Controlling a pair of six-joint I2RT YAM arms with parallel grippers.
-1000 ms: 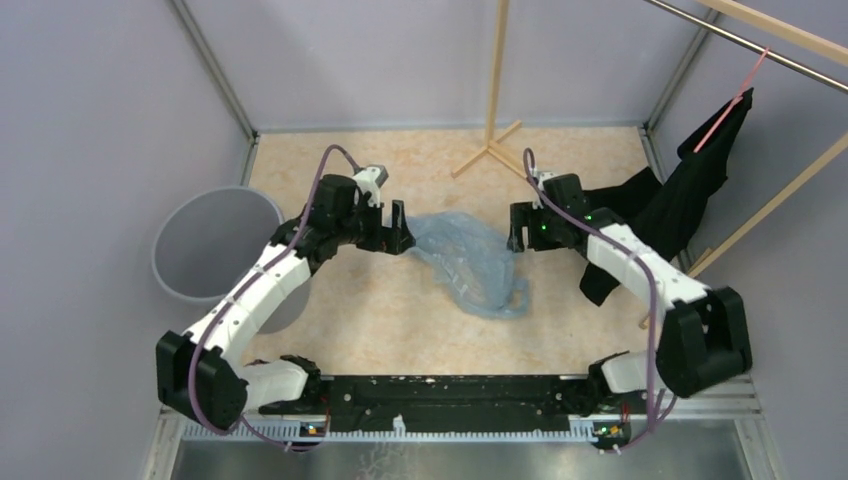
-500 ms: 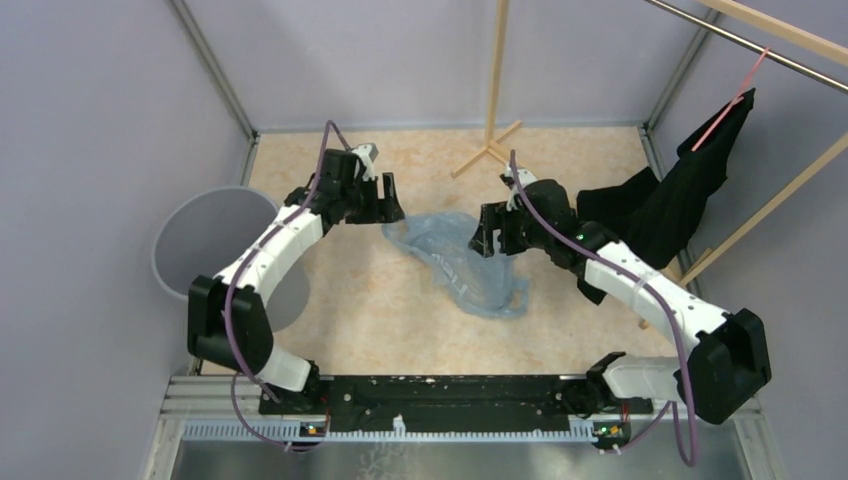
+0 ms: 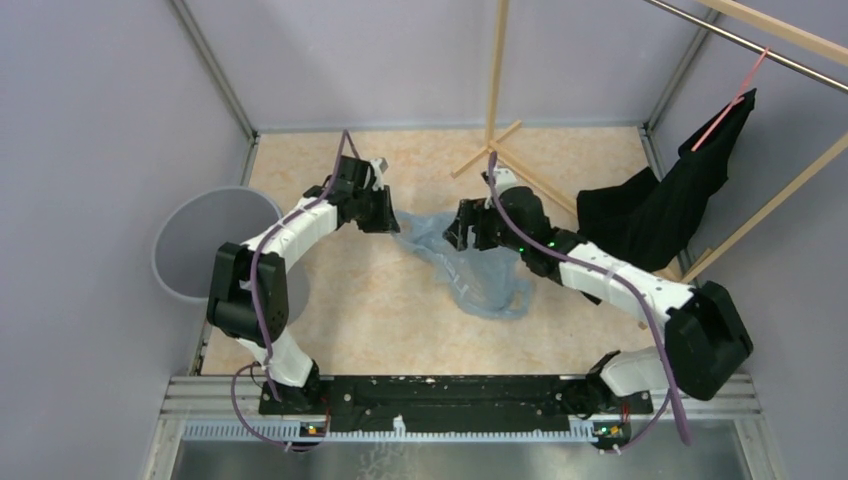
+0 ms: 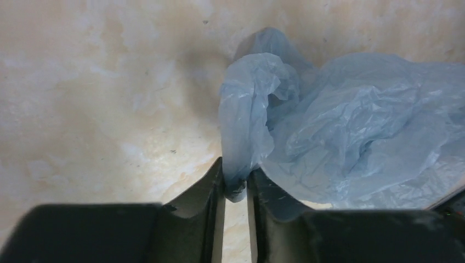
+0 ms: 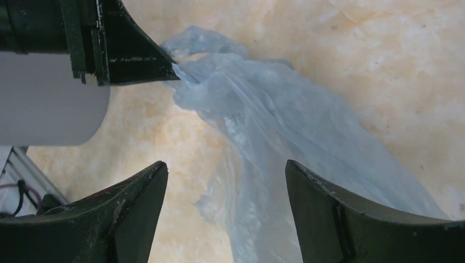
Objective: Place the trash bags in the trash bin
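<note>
Evidently the left gripper (image 4: pixel 236 189) pinches a bunched fold of the trash bag (image 4: pixel 351 137); the right gripper (image 5: pixel 225 203) stands spread. We judge the film limp and slippery: grip gathered folds.

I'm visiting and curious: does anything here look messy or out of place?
The black garment hangs crooked from a pink hanger on the rail at right, its lower part slumped at the table edge. The light-blue trash bag lies crumpled mid-table, outside the grey trash bin at left; the left arm's fingers pinch a fold of it.
</note>
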